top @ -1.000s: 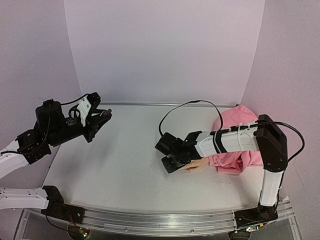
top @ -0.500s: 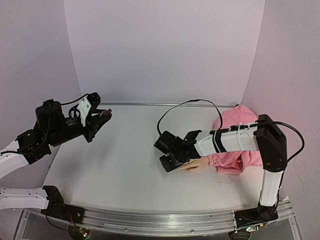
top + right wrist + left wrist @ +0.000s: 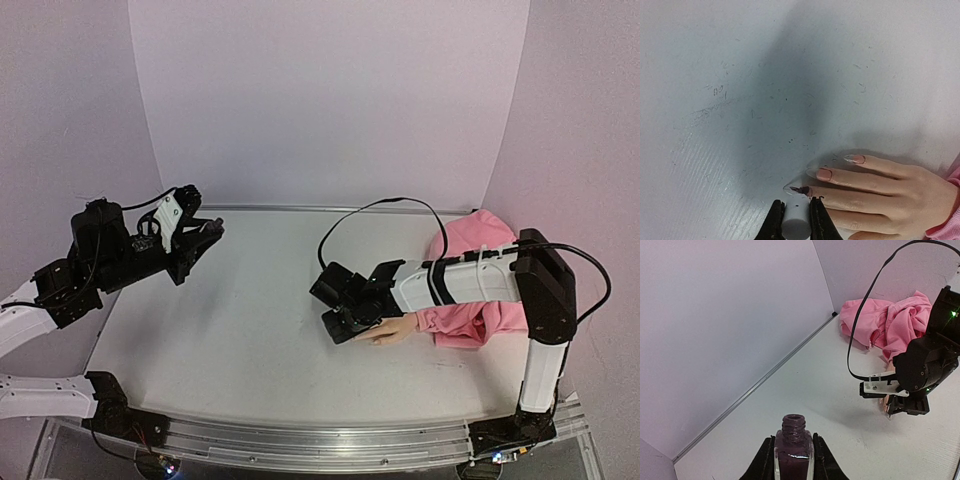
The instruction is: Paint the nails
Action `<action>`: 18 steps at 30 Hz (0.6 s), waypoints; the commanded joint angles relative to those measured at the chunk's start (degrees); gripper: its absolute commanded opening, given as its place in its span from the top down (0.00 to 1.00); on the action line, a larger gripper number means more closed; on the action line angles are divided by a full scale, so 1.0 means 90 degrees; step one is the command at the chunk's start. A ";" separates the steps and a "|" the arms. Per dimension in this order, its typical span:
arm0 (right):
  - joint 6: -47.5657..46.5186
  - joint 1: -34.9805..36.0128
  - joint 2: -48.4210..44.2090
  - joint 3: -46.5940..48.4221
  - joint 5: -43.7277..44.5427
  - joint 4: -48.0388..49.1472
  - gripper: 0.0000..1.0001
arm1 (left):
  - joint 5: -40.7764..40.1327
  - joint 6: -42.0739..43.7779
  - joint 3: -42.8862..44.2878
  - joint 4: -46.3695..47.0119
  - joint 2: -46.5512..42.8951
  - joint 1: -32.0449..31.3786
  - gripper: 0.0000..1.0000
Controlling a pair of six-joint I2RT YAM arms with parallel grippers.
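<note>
Very little changes in the last second. The right tool [image 3: 796,212], clenched on the white cap [image 3: 796,222] of the brush, seems to slide a small way over the worktop [image 3: 715,75], away from the pink sleeve [image 3: 475,290], and then comes back. I judge this to be one short brush stroke. The left tool [image 3: 793,462] does not move at all. It keeps its grasp on the open bottle [image 3: 793,447] of dark polish, well apart from the right tool.

The nails [image 3: 824,174] of the mannequin hand [image 3: 885,187] lie just in front of the right tool's tips. The brush touches the nearest nail, which carries a dark mark. The nails farther from the tool look mostly pale, so I think much painting remains.
</note>
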 commanded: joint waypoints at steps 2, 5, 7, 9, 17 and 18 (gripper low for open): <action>0.0086 0.0040 -0.0325 -0.0073 0.0184 -0.0314 1.00 | -0.0061 0.0058 0.0003 0.0256 -0.0092 -0.0013 1.00; 0.0091 0.0039 -0.0370 -0.0070 0.0225 -0.0333 1.00 | -0.0056 0.0058 0.0003 0.0256 -0.0087 -0.0016 1.00; 0.0090 0.0036 -0.0386 -0.0083 0.0207 -0.0342 1.00 | -0.0051 0.0058 0.0003 0.0257 -0.0082 -0.0018 1.00; 0.0087 0.0032 -0.0387 -0.0081 0.0191 -0.0358 1.00 | -0.0051 0.0058 0.0003 0.0256 -0.0082 -0.0014 1.00; 0.0064 0.0033 -0.0348 -0.0138 0.0090 -0.0373 1.00 | -0.0051 0.0059 0.0011 0.0255 -0.0067 -0.0013 1.00; 0.0055 0.0036 -0.0342 -0.0140 0.0089 -0.0373 1.00 | -0.0051 0.0058 0.0013 0.0256 -0.0064 -0.0016 1.00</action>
